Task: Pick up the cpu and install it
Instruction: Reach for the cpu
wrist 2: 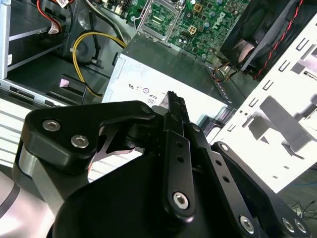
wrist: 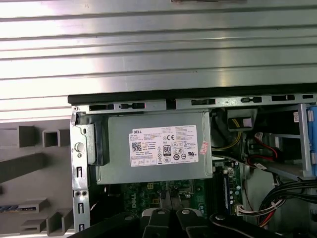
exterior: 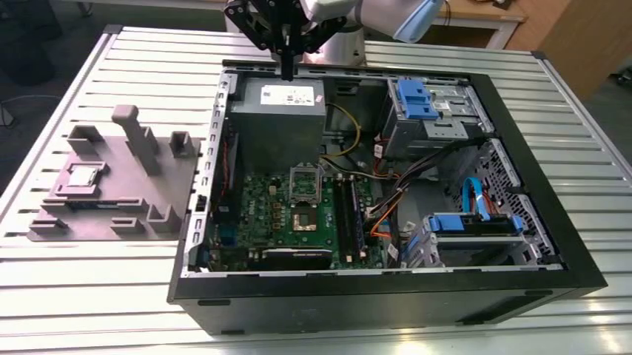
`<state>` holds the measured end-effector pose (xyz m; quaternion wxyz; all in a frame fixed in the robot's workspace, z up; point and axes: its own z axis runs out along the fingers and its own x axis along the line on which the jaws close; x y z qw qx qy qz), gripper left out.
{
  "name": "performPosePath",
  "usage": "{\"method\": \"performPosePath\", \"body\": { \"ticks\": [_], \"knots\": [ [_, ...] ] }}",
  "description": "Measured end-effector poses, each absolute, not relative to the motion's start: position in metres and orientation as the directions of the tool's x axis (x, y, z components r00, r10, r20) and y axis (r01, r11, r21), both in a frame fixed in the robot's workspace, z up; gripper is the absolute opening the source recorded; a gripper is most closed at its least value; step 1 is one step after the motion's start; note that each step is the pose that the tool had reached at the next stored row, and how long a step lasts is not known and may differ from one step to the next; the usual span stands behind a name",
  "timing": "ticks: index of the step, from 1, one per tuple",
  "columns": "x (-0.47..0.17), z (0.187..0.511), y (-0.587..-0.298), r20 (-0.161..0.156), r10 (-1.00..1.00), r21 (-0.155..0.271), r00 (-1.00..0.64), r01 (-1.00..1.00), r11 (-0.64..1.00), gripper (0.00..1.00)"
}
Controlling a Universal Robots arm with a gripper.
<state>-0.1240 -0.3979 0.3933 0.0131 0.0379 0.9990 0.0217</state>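
The cpu (exterior: 84,176), a small silver-topped square chip, lies in a recess of the grey holder block (exterior: 118,185) on the exterior view's left, outside the computer case. My gripper (exterior: 287,70) hangs over the case's far edge, above the grey power-supply box (exterior: 277,122), far from the cpu. Its fingers are pressed together with nothing between them, as both wrist views show (wrist 2: 172,101) (wrist: 171,201). The motherboard's socket (exterior: 303,211) sits uncovered in the middle of the green board; it is also seen in the second wrist view (wrist 2: 159,15).
The open black case (exterior: 553,222) holds blue drive cages (exterior: 425,103), black memory slots (exterior: 345,211), loose cables (exterior: 395,200) and a fan (wrist 2: 262,29). It rests on a slatted metal table (exterior: 99,296). The holder block has upright posts (exterior: 133,133).
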Motion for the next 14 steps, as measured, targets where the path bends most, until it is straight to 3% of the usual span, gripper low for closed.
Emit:
{"method": "performPosePath", "body": {
  "ticks": [14],
  "knots": [
    [-0.1270,0.3933,-0.3979,-0.024,0.076,0.044,-0.997,0.075,0.996,0.10]
  ]
}}
